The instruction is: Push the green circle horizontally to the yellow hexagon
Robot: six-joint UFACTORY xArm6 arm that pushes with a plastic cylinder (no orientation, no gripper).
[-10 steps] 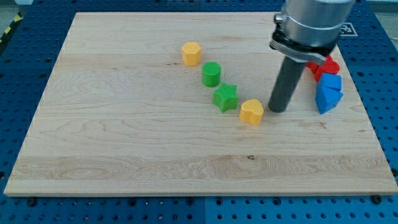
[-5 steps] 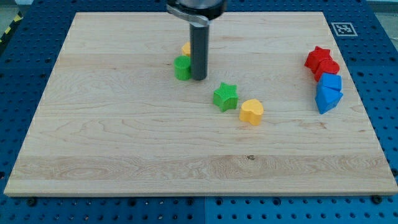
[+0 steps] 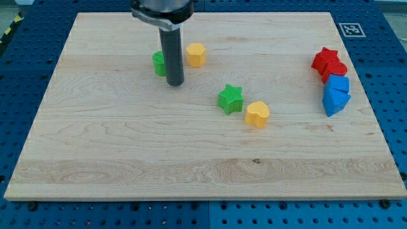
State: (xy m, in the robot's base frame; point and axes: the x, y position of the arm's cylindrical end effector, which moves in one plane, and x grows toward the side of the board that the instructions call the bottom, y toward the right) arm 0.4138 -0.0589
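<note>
The green circle sits on the wooden board at upper centre-left, partly hidden behind my rod. My tip rests just to its right and slightly below, touching or nearly touching it. The yellow hexagon stands to the right of the rod, about level with the green circle, a short gap away from it.
A green star and a yellow heart lie near the board's centre-right. Two red blocks, one a star, and two blue blocks cluster at the right edge.
My rod moved from the right side to the upper left. The green circle has been pushed left and slightly up, from below the hexagon to its left side.
</note>
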